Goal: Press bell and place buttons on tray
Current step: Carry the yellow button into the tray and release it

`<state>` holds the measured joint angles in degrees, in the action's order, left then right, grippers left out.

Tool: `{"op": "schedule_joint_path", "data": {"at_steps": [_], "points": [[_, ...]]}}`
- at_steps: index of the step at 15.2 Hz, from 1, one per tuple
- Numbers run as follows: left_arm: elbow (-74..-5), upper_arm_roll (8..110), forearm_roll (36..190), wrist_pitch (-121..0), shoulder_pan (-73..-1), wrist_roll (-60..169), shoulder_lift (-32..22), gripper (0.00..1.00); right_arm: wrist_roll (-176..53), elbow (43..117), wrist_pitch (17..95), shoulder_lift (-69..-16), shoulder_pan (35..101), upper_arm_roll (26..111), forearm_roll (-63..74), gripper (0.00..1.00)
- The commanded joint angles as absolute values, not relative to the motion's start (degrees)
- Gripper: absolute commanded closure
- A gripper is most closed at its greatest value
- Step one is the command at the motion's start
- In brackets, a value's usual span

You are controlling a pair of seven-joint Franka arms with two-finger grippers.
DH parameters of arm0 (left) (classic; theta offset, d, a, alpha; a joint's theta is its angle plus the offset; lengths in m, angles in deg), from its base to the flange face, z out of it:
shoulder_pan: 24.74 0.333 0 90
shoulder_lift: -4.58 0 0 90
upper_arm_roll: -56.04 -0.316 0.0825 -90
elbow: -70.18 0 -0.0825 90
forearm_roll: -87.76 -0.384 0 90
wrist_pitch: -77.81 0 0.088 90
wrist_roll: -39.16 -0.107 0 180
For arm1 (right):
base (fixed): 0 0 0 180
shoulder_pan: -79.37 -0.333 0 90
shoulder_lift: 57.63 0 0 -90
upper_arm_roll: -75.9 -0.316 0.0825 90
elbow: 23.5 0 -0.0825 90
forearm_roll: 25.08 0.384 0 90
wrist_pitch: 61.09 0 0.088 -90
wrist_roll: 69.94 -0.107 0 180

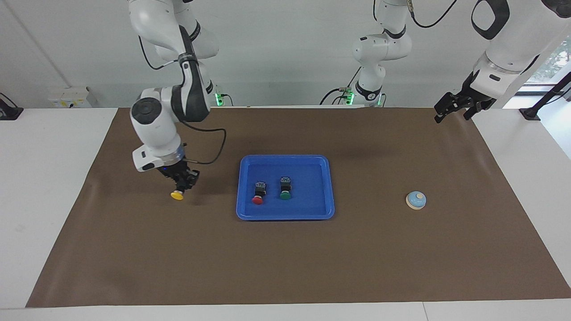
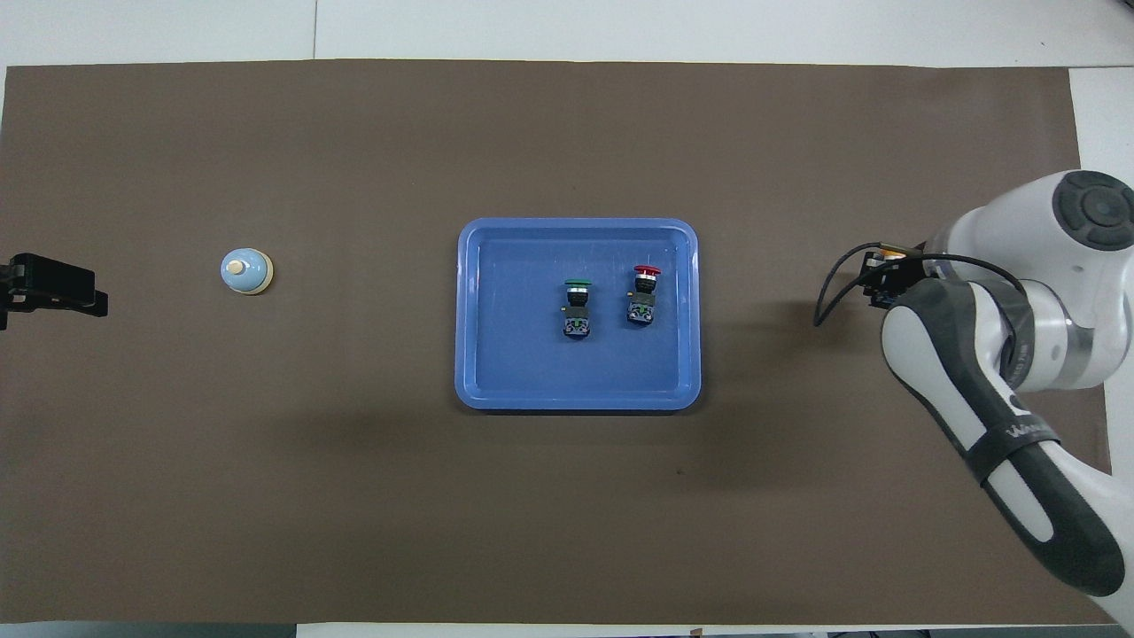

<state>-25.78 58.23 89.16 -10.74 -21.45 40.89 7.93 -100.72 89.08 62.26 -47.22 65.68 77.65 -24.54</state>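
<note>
Two of the three buttons are already lying in the tray (image 1: 285, 159): the red button (image 1: 258, 195) and the green button (image 1: 285, 190) are resting side by side near its middle, caps pointing toward 6 o'clock in the facing view. The third — the yellow button (image 1: 177, 195) — is hanging in the right tool (image 1: 180, 183), which is clamping the black body while the cap is pointing sideways, toward the facing camera. This tool is standing above the brown mat (image 1: 285, 267), at roughly 9 o'clock from the tray and just short of its rim.

The left tool (image 1: 454, 107) is waiting with its fingers spread and nothing between them, raised over the mat's edge at the left arm's end of the table, at about 1 o'clock from the bell (image 1: 415, 199). The bell is sitting on the mat at 3 o'clock from the tray, well apart from it and untouched at present.

Judged progress: the placing stage is about two thirds complete. Remaining work — carrying the yellow button over the rim and releasing it on a bare part of the tray floor. Whether the bell has been pressed cannot be determined from these views.
</note>
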Motion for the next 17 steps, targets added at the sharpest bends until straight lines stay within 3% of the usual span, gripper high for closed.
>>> {"op": "schedule_joint_path", "data": {"at_steps": [1,3,10,17], "points": [[-26.1,58.1,87.9,-10.3,-21.8,41.0,8.7,0.00,-106.9,85.3,60.8,-45.6,57.4,77.8,-21.5,1.00],[-26.1,58.1,87.9,-10.3,-21.8,41.0,8.7,0.00,-110.4,82.6,60.6,-44.9,51.7,77.7,-21.3,1.00],[-26.1,58.2,87.9,-10.3,-21.8,41.0,8.7,0.00,-116.3,69.4,61.3,-31.4,40.4,77.8,-20.3,1.00],[-26.1,58.1,87.9,-10.3,-21.8,41.0,8.7,0.00,-118.3,71.2,68.5,-28.2,36.2,77.8,-21.3,1.00]]}}
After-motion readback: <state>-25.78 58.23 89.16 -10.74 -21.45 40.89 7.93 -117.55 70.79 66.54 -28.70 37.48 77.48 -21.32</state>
